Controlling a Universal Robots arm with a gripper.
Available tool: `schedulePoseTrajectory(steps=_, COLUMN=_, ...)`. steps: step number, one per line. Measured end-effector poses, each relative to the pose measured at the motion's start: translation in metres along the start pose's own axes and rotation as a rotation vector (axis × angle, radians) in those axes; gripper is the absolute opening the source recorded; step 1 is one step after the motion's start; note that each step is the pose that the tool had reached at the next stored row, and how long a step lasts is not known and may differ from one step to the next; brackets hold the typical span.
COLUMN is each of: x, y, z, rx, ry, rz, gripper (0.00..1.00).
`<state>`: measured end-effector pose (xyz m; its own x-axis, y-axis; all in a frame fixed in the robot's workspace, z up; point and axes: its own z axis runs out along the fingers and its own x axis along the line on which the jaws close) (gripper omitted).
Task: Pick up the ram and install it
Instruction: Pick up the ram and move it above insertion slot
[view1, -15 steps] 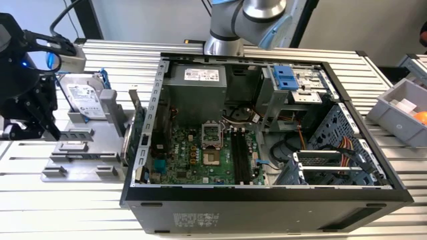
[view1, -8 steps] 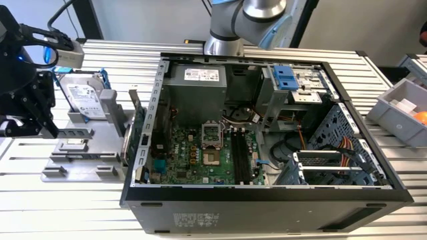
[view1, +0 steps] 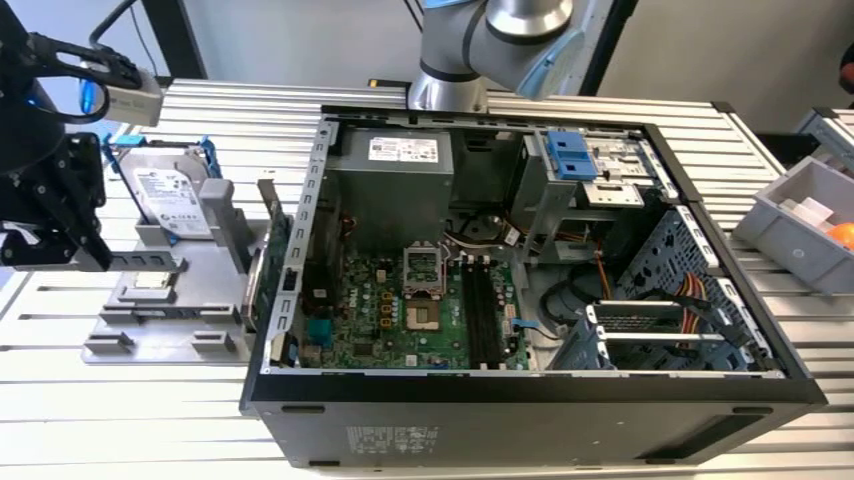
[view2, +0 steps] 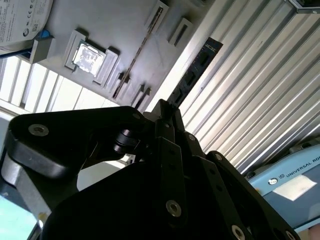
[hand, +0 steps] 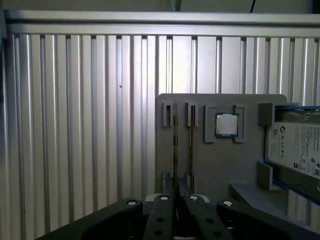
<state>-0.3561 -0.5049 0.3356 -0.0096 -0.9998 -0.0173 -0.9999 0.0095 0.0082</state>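
Note:
My black gripper (view1: 54, 245) hangs at the exterior view's left, above the grey parts holder (view1: 160, 345). Its fingers (view2: 165, 117) are pressed together on the ram (view2: 194, 71), a thin dark stick seen edge-on that runs out from the fingertips. In the first wrist view the ram (hand: 175, 150) is a narrow line rising from between the fingers (hand: 162, 205). A second thin stick (hand: 191, 140) stands in a holder slot beside it. The long black motherboard slots (view1: 481, 310) lie inside the open computer case (view1: 534, 385), well to the exterior view's right of the gripper.
The holder also carries a processor chip (hand: 226, 124) and a silver hard drive with blue rails (view1: 171, 200). A green expansion card (view1: 274, 270) stands between holder and case. A grey bin (view1: 807, 225) sits at the right. The ribbed metal table (view1: 134, 420) surrounds everything.

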Motion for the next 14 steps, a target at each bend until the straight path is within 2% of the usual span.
schedulePoseTrajectory(steps=14, x=-0.0003, y=0.0001, z=-0.0166, rx=0.0001, ry=0.0023, rz=0.0, gripper=0.0)
